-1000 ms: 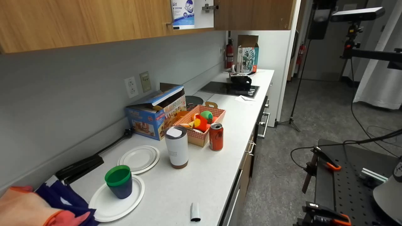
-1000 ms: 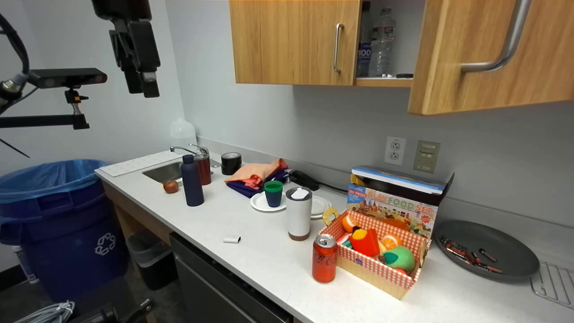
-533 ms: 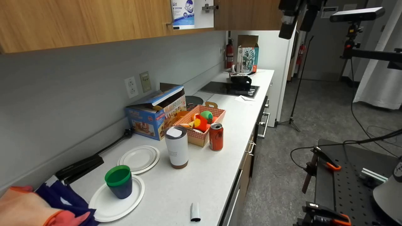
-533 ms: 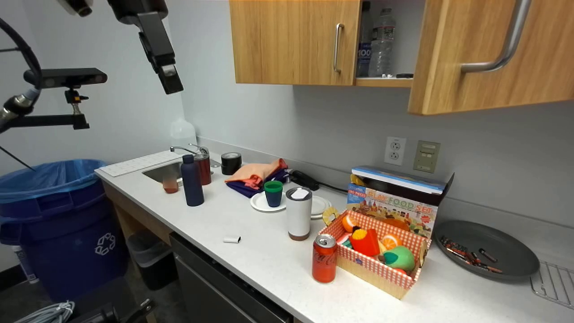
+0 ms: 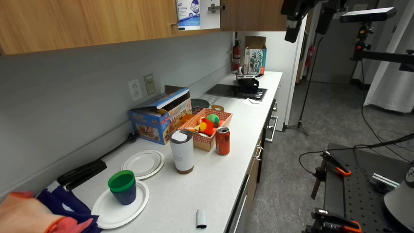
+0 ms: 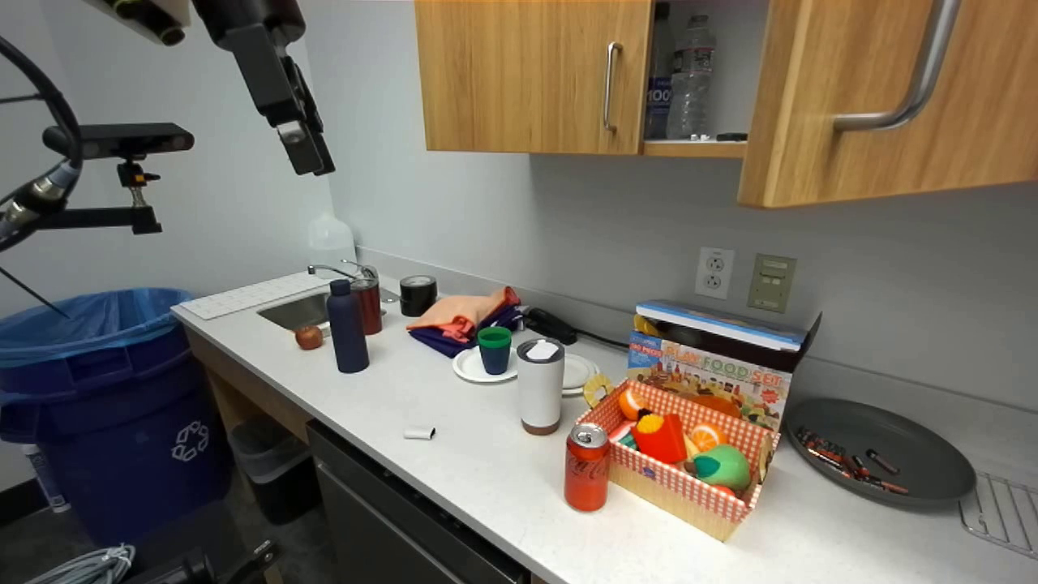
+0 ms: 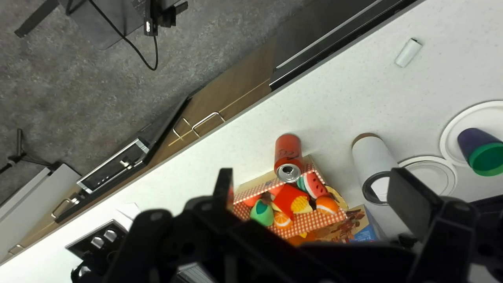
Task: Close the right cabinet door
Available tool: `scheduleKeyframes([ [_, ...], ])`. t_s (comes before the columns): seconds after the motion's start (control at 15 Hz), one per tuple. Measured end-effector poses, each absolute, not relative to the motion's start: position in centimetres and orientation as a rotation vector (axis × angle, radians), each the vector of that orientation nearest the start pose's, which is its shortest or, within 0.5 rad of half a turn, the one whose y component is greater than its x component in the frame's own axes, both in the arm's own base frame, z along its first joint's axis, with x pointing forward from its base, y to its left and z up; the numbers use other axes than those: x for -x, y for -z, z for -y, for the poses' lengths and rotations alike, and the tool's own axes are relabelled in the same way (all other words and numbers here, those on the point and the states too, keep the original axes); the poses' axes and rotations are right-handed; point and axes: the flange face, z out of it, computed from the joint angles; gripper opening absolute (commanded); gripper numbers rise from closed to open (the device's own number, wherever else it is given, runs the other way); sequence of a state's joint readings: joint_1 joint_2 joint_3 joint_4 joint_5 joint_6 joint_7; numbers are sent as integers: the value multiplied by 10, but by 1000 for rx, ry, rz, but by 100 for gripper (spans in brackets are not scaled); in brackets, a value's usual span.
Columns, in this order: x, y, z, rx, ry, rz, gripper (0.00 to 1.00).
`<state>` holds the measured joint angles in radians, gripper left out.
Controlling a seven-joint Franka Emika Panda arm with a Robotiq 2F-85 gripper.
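Gripper (image 7: 314,183) spread, right cabinet door (image 6: 876,65) stands swung outward.
In the wrist view, the 2 fingers (image 7: 412,200) stand well apart; beyond, a red can (image 7: 288,153) sits just beside a basket (image 7: 306,223). In an exterior view, the door fills the upper right, 2 bottles (image 6: 689,85) in the compartment (image 6: 736,69) beyond.

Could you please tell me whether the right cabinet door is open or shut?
Open: the right cabinet door stands swung outward, exposing its hinge and bottles inside.
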<state>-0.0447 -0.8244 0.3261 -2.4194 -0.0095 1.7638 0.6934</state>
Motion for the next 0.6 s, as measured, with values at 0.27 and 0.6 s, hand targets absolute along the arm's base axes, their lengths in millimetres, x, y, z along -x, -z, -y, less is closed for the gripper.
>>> scheduleKeyframes([
  [0.27, -306, -580, -112, 3174, 389, -815, 100],
  [0.6, -294, -601, -69, 3132, 385, -998, 100],
])
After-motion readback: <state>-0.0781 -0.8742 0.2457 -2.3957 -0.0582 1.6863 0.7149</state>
